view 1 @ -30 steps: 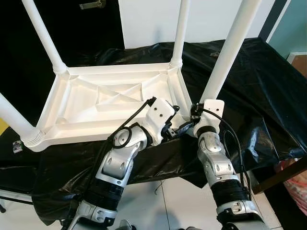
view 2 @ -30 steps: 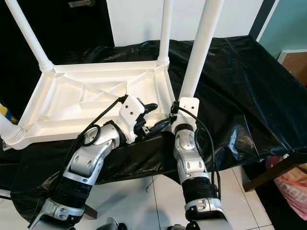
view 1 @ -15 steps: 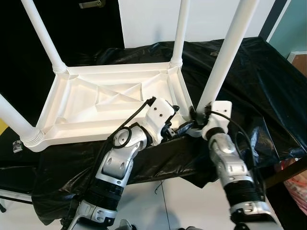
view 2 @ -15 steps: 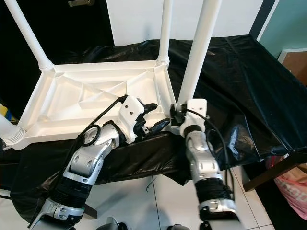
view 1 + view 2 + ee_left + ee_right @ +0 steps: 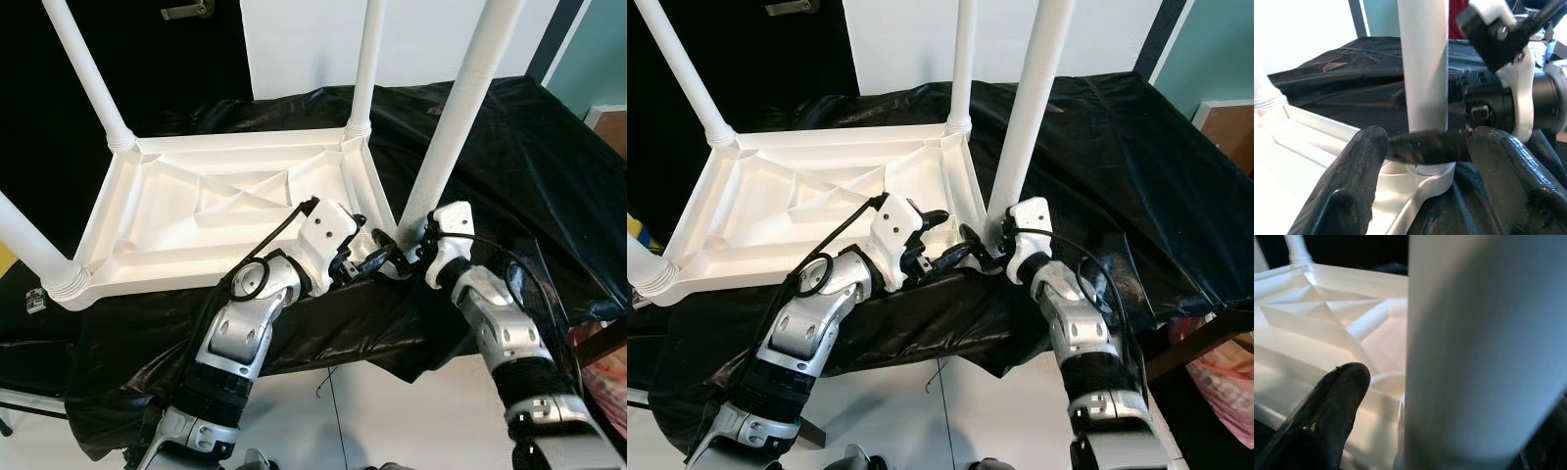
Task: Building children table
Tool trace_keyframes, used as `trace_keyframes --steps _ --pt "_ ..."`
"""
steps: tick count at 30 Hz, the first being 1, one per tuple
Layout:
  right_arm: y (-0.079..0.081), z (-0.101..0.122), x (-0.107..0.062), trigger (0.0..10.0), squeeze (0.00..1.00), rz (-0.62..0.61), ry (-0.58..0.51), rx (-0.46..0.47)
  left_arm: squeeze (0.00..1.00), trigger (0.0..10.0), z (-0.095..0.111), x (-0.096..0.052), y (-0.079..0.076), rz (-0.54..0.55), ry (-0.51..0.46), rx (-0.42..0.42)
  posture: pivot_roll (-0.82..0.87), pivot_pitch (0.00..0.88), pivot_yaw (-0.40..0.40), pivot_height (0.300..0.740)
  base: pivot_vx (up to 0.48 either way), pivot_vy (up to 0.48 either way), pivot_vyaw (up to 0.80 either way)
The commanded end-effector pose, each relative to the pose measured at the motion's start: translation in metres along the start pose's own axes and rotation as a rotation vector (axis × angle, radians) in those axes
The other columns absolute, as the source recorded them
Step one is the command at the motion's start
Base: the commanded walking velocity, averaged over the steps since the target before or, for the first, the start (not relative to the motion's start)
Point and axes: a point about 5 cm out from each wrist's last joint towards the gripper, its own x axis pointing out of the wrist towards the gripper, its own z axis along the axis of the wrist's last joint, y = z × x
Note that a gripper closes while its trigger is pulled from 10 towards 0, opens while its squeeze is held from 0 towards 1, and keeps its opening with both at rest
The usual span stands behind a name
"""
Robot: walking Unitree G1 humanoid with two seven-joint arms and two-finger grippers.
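- So the white plastic children's tabletop (image 5: 225,211) is lying upside down on a black plastic sheet (image 5: 519,147) draped over a bench, ribbed underside up, near corner right at the sheet's front edge.
- Step in hand looks like seating the near-right white round plastic leg (image 5: 460,108) into its corner socket (image 5: 1422,171). That leg already stands upright in the corner.
- Right gripper (image 5: 982,240) is at the very foot of that leg. In the right wrist view one black finger (image 5: 1327,416) sits beside the tube, with the leg running close along the camera. From the left wrist view a dark finger crosses the base of the leg, so I'd say the gripper's open around the leg down low, not holding it.
- Left gripper (image 5: 1422,147) is parted wide, its two fat black fingertips (image 5: 1352,171) either side of the same socket, touching nothing I can make out. It's just beside the right one, nearly nose to nose.
- To do it well, I reckon: keep the leg dead vertical while turning or pressing it home, and use the left to pin the tabletop corner down so the whole thing doesn't skate on that slippery sheet. Gripping so low would give control of the joint but little leverage, so small turns.
- Watch the two grippers don't knock each other, they're crowded.
- Count: one tabletop, four white legs all standing in their corners, two grippers, one black sheet.
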Motion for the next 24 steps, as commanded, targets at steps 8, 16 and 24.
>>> trace_keyframes --steps 8,16,24 --pt "-0.005 -0.009 0.005 0.0 0.0 0.063 0.062 -0.037 0.0 10.0 0.0 0.001 0.003 0.066 0.003 0.017 -0.02 0.04 -0.02 0.74 0.0 0.0 0.0" --pt "-0.006 -0.019 0.001 0.0 0.0 0.088 0.101 -0.019 0.0 10.0 -0.002 -0.002 0.002 0.078 0.007 0.016 -0.01 0.035 -0.026 0.74 0.0 0.0 0.0" --pt "-0.009 -0.028 0.0 10.0 0.0 -0.006 0.138 0.025 0.0 10.0 -0.003 -0.001 0.002 0.073 0.01 0.015 -0.02 0.036 -0.022 0.74 0.0 0.0 0.0"
